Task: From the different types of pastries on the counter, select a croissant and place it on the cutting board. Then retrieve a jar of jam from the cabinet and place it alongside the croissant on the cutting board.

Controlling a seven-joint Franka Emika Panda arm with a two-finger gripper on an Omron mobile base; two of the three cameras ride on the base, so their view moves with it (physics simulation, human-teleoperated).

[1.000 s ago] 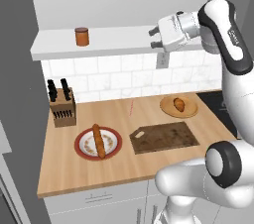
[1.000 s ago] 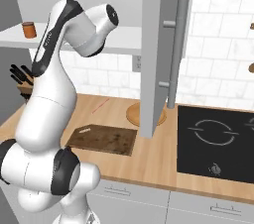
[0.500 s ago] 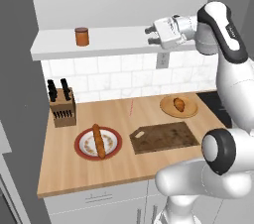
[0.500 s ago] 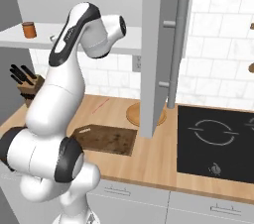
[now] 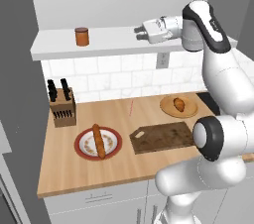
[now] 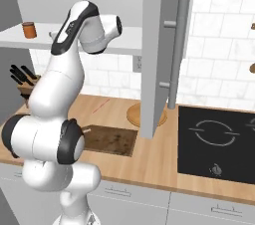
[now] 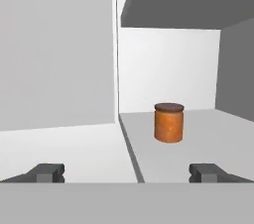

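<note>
Light tan wooden counter (image 5: 124, 161) w/ white drawer fronts is running along a white-tiled wall, pale grey cabinet (image 5: 30, 94) w/ thick white shelf ledge sitting above it. Small orange-brown jar of jam (image 5: 82, 36) w/ darker reddish-brown lid is standing upright on that ledge, toward its left end, nothing touching it. White arm's two-finger gripper (image 5: 139, 32) is hanging level w/ the ledge, well apart from the jar & to its right, pointing toward it; claw is standing wide, nothing between the fingers. In the hand view the jar is sitting ahead on the shelf floor, between the two dark fingertips (image 7: 47, 172) but well beyond them.

Down on the counter: dark brown rectangular wooden cutting board (image 5: 161, 137) w/ pale handle hole is lying near the front edge, bare. Just behind it to the right, small plump orange-brown croissant (image 5: 179, 104) is resting on a round light tan wooden plate (image 5: 168, 108). Left of the board, a long thin golden-brown loaf (image 5: 98, 140) is lying across a red-rimmed round plate (image 5: 79, 143). Wooden knife block (image 5: 63, 110) w/ dark handles is standing by the wall at the left. From the right base view, a black cooktop (image 6: 214, 142) is set into the counter at the right, & a tall grey panel w/ a long bar handle (image 6: 175, 50) is hanging in front.
</note>
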